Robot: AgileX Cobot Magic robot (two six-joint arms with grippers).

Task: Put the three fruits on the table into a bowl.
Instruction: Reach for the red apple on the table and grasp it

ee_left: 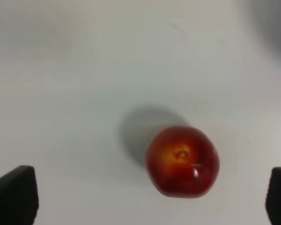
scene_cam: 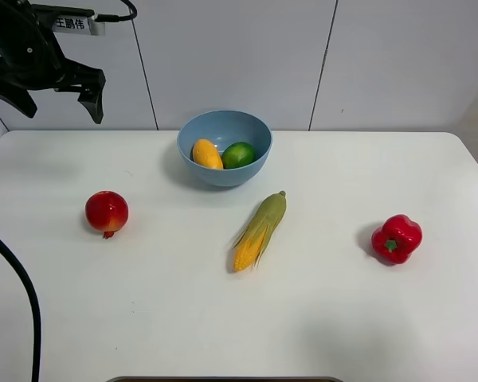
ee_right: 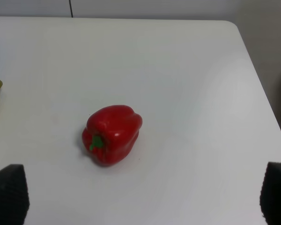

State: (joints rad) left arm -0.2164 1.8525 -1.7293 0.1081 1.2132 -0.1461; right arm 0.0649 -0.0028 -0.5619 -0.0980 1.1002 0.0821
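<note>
Mango [scene_cam: 206,153] and lime [scene_cam: 239,154] in the bowl [scene_cam: 223,173]; pomegranate [scene_cam: 107,212] out on the table [scene_cam: 143,318].
The left gripper [scene_cam: 54,102] hangs high at far left, jaws wide and empty, looking down on the pomegranate lying alone at left. The bowl sits back centre, the corn [scene_cam: 260,231] just before it, the pepper [scene_cam: 397,238] at right. The right gripper [ee_right: 141,194] is held back, tilted towards the pepper, jaws wide and empty.

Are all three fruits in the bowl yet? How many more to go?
Two are done: the mango and the lime lie in the blue bowl. Nothing is being held right now; the left arm's fingers are open, high over the pomegranate, not touching it. One is left: the pomegranate sits on the table and has to go into the bowl.
</note>
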